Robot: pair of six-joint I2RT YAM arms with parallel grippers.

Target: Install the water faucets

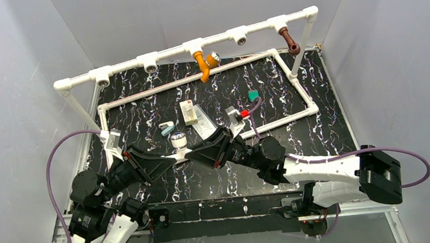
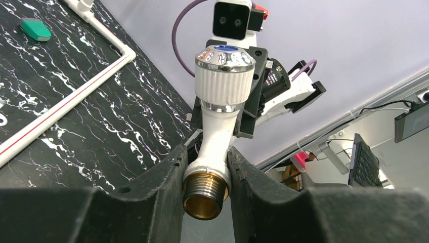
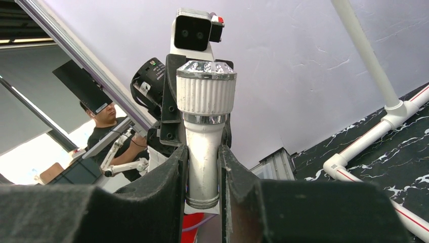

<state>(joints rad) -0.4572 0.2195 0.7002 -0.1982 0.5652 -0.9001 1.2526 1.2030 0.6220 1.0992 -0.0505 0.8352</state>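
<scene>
Your left claw (image 2: 206, 177) and right claw (image 3: 204, 172) are both clamped on the white faucet (image 1: 178, 140), above the surface (image 1: 330, 135). If one pulls or lets go too soon, it can slip and fall. Far back, the orange faucet (image 1: 202, 64) and the reddish-brown faucet (image 1: 289, 40) hang on the pipe frame (image 1: 150, 60).

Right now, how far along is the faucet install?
Done: orange faucet and reddish-brown faucet hang from fittings on the white pipe frame. In hand: white faucet, gripped by both left gripper and right gripper. Left: screw it into one of the open sockets.
</scene>
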